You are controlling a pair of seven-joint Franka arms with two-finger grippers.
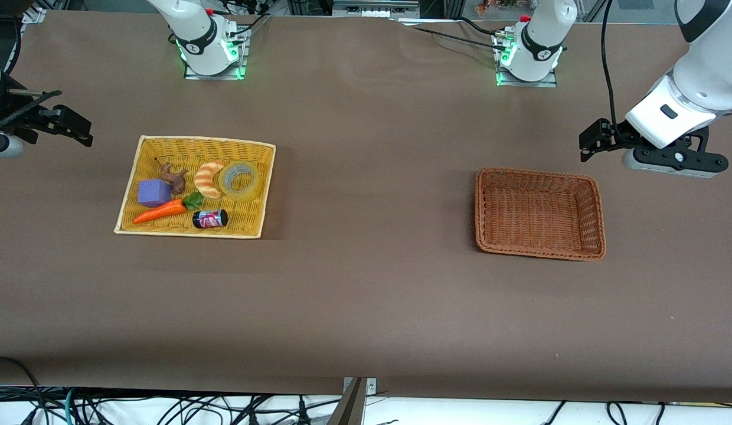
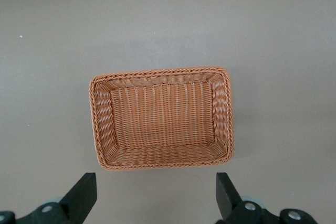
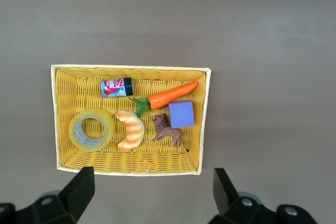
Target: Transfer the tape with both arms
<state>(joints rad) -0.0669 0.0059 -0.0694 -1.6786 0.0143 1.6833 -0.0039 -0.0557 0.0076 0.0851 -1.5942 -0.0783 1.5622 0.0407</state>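
From the front view, the tape (image 1: 239, 180) lies flat in the yellow basket (image 1: 196, 145) toward the right arm's end of the table, ring side up, tucked in the corner farthest from the front camera. The croissant (image 1: 208, 178) sits just beside it, touching or nearly so. Sharing that basket: a purple cube (image 1: 153, 193), a brown lion figure (image 1: 173, 177), a toy carrot (image 1: 162, 211) and a small dark can (image 1: 210, 219) on its side, nearest the camera. The brown basket (image 1: 540, 251) stands well apart, toward the left arm's end. The right gripper (image 1: 62, 124) hangs over bare table at the edge of the view, fingers spread, nothing in them. The left gripper (image 1: 596, 140) hovers over the table just beside the brown basket, also apart and carrying nothing. Both arms wait.

On to the left wrist view: the brown basket (image 2: 161, 117) fills the middle, its woven floor bare. The left gripper (image 2: 156, 195) shows two black fingers (image 2: 81, 195) standing wide apart above the brown tabletop (image 2: 168, 19).

Now the right wrist view: the yellow basket (image 3: 131, 69) sits squarely below. The tape (image 3: 91, 130) rests in one corner, grey core visible, croissant (image 3: 131, 130) alongside, then lion (image 3: 167, 130) and cube (image 3: 181, 114); the carrot (image 3: 168, 95) and can (image 3: 116, 87) line the other long wall. The right gripper (image 3: 152, 192) is wide open above it all.
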